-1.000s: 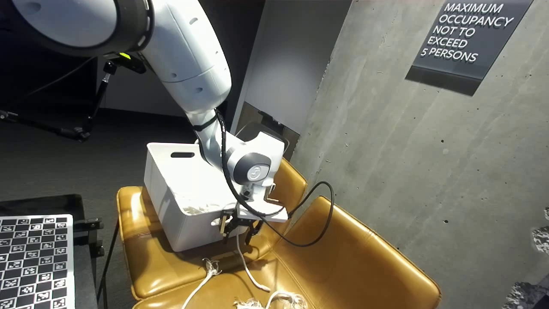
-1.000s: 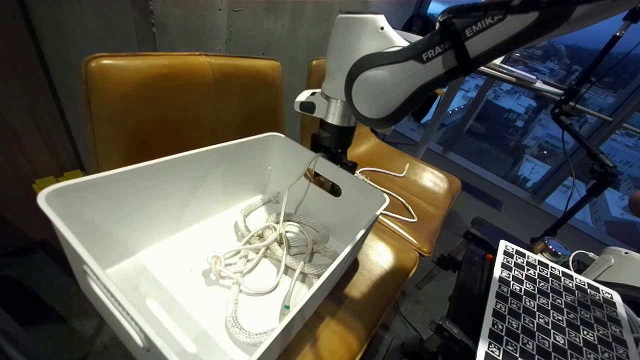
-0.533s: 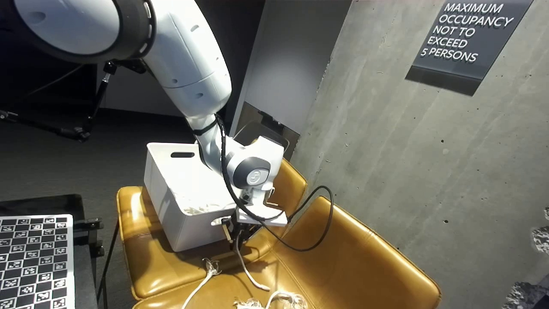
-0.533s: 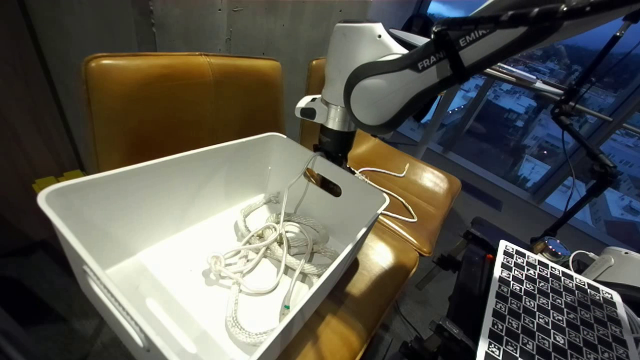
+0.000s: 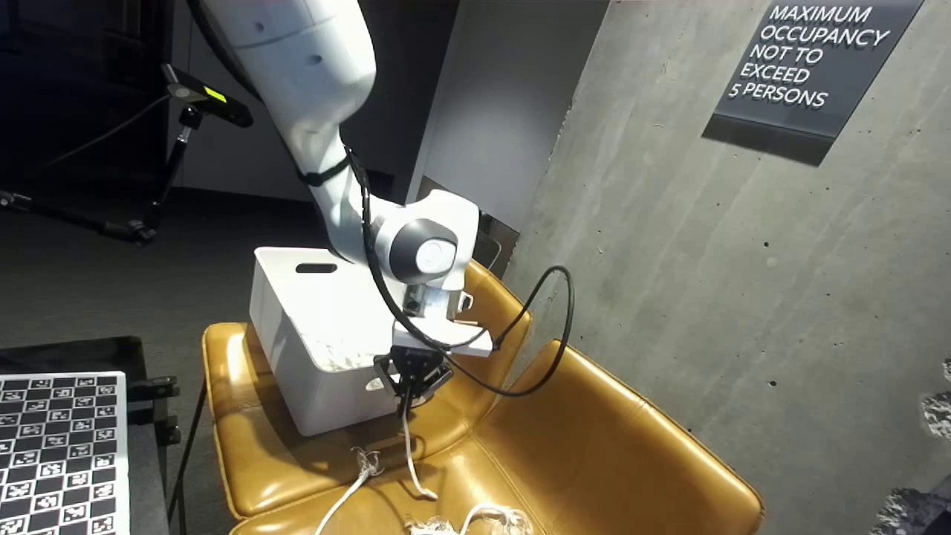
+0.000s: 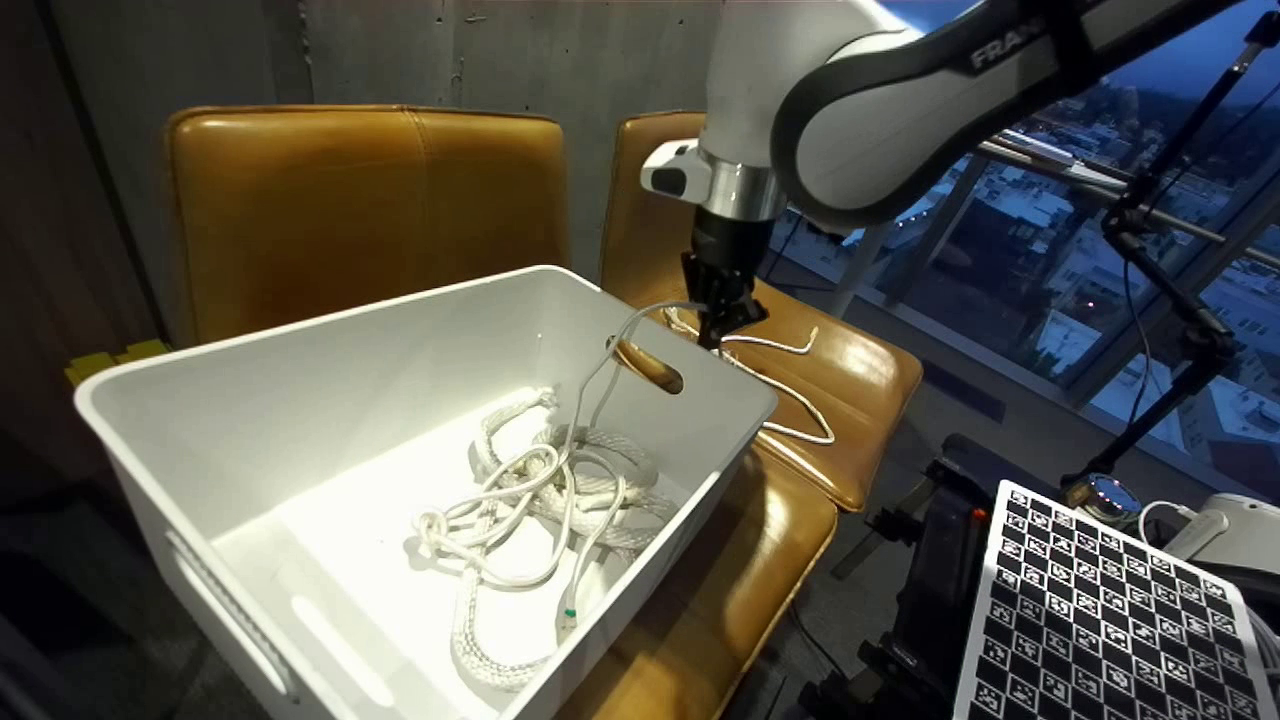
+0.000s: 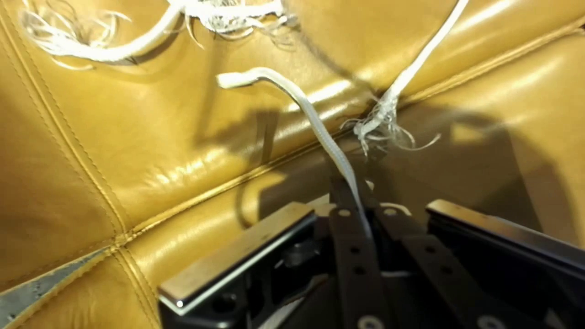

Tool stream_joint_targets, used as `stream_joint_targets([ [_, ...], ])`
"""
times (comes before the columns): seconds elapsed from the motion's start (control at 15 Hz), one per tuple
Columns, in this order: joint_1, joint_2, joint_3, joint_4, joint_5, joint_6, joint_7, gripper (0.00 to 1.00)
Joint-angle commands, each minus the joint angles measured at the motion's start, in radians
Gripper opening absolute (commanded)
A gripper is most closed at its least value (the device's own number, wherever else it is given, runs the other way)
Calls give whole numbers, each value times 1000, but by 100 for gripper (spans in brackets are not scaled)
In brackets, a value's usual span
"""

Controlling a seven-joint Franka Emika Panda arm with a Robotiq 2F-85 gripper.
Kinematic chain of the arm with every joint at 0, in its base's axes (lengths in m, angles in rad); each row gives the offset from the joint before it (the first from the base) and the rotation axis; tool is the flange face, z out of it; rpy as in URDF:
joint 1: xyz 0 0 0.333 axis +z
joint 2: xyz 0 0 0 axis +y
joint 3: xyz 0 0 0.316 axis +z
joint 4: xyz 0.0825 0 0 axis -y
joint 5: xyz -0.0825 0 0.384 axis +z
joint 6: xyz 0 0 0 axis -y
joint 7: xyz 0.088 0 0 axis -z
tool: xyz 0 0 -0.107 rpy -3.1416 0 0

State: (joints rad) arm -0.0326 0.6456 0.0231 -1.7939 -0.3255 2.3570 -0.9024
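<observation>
My gripper point(image 7: 356, 194) is shut on a thin white cord point(image 7: 320, 130), which passes between its fingertips. The cord's free end hangs below and rests on or just above the tan leather seat point(image 5: 446, 475). In an exterior view the gripper point(image 6: 712, 335) stands just outside the end wall of a white bin point(image 6: 350, 320). From the jaws the cord point(image 6: 640, 315) loops over the bin's rim, above the handle slot, down to a tangle of white ropes point(image 6: 540, 490) inside. How the pads press on the cord is partly dark in the wrist view.
Frayed white rope pieces point(image 7: 386, 107) lie on the seat close by. Chair backs point(image 6: 370, 220) and a concrete wall point(image 5: 669, 297) stand behind. A checkered board point(image 6: 1110, 610) sits on a black stand. A black cable point(image 5: 568, 319) loops out from the wrist.
The jaws have come together on the cord. After dipping slightly, the arm has risen and shifted away from the bin. The cord's dangling end and the loop over the rim have moved with it.
</observation>
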Motion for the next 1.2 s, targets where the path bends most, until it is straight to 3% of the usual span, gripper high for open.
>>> stream_joint_targets([
  [0.0,56,-234,-34,-178,-87,26,142,1],
  [0.27,94,-422,-2,-224,-132,11,265,1],
  [0.6,168,-594,98,-224,-48,-48,398,1],
  [0.87,225,-612,164,-275,61,22,633,1],
  [1.13,224,-562,155,-378,35,177,804,1],
])
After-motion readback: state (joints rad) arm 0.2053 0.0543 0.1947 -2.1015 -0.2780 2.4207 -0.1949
